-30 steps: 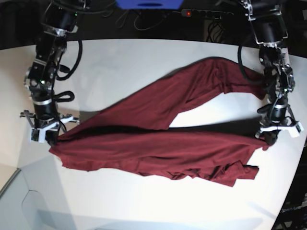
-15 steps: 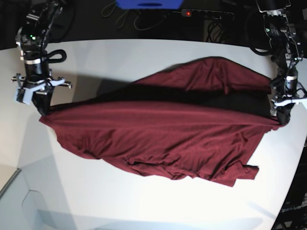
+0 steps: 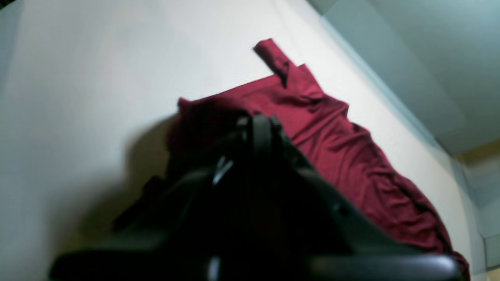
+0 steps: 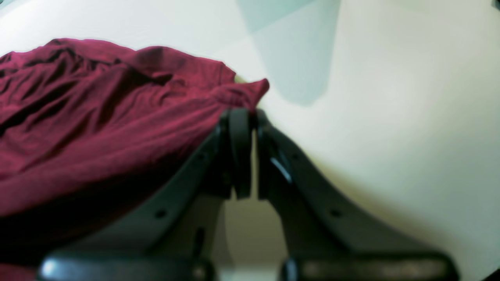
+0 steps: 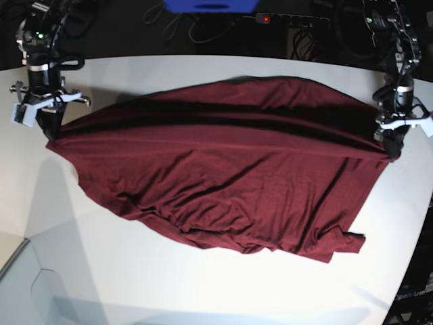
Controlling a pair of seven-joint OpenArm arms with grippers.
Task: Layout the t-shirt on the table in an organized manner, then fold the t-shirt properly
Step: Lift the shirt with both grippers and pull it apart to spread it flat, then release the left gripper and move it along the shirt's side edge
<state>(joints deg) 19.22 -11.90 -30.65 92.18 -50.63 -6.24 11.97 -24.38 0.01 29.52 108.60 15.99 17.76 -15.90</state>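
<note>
The dark maroon t-shirt (image 5: 223, 176) hangs stretched between my two grippers, its upper edge pulled taut and its lower part lying wrinkled on the white table (image 5: 203, 291). My right gripper (image 5: 51, 135), on the left of the base view, is shut on the shirt's left corner; the right wrist view shows the fingers (image 4: 240, 148) pinching the cloth (image 4: 97, 117). My left gripper (image 5: 394, 152), on the right of the base view, is shut on the right corner. In the left wrist view the gripper (image 3: 258, 121) is dark and blurred, with the shirt (image 3: 351, 164) trailing beyond it.
A blue object (image 5: 210, 5) and a black power strip (image 5: 291, 19) with cables lie beyond the table's far edge. The table's curved edge runs at the lower left, by a grey floor panel (image 5: 20, 291). Bare table (image 5: 169, 74) lies behind the shirt.
Both grippers have moved toward the table's far edge with the shirt's corners. The shirt's held edge has been drawn back and taut, and the cloth now covers a wider area.
</note>
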